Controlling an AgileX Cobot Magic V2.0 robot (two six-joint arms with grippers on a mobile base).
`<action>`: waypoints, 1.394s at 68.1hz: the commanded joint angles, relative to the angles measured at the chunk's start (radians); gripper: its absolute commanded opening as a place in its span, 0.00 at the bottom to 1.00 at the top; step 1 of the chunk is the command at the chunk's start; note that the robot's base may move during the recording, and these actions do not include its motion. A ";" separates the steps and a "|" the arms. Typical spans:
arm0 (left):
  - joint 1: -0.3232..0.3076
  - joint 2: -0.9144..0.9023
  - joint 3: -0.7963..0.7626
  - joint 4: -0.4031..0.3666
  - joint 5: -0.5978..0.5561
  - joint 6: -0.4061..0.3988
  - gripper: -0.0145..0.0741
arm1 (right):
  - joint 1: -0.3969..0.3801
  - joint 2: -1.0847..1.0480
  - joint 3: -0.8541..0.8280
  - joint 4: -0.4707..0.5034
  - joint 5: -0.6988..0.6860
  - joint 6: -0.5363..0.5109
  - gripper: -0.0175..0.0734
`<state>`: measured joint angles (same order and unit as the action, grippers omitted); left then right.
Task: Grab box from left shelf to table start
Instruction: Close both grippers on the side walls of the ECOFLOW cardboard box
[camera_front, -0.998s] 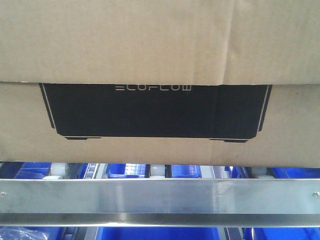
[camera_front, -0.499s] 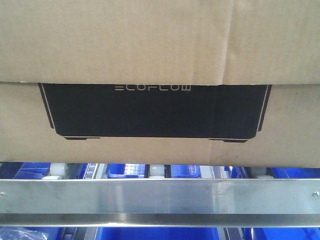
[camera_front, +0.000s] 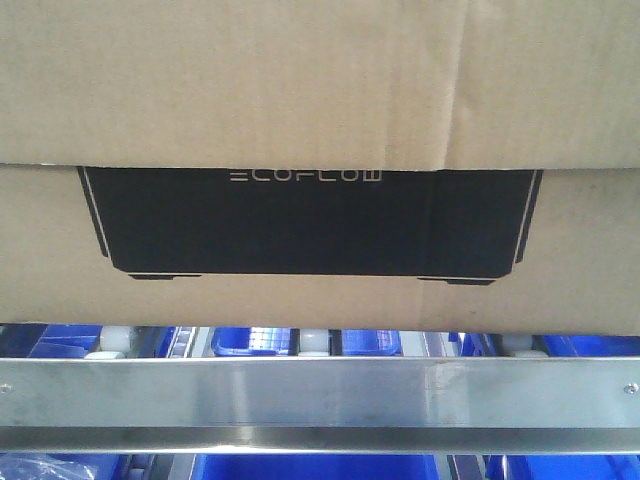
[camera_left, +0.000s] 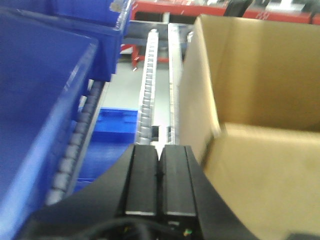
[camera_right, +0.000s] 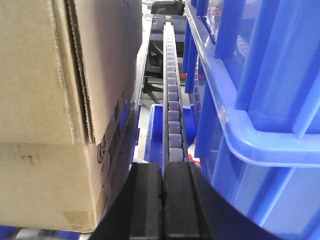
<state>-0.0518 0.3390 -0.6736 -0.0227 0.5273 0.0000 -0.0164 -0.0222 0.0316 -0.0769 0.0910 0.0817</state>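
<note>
One box (camera_front: 320, 80), two claws (camera_left: 160, 150) (camera_right: 162, 170)

Very little differs in my front view. Compared with a second ago, the shelf rail (camera_front: 320, 395) has slipped a touch left and down in the frame. Its right screw (camera_front: 628, 388) sits slightly further in from the edge, and its left screw (camera_front: 3, 390) is almost at the edge. That shift came in the first half second. My wrist views offer no earlier pictures to compare.
</note>
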 joint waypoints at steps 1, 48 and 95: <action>-0.031 0.110 -0.092 0.023 -0.057 -0.008 0.06 | 0.002 0.003 0.002 -0.008 -0.081 -0.007 0.27; -0.164 0.579 -0.479 0.030 0.024 -0.008 0.46 | 0.002 0.003 0.002 -0.008 -0.081 -0.007 0.27; -0.166 0.825 -0.670 -0.025 0.291 -0.008 0.46 | 0.002 0.003 0.002 -0.008 -0.081 -0.007 0.27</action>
<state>-0.2070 1.1574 -1.2909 -0.0293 0.8356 0.0000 -0.0164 -0.0222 0.0316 -0.0769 0.0910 0.0817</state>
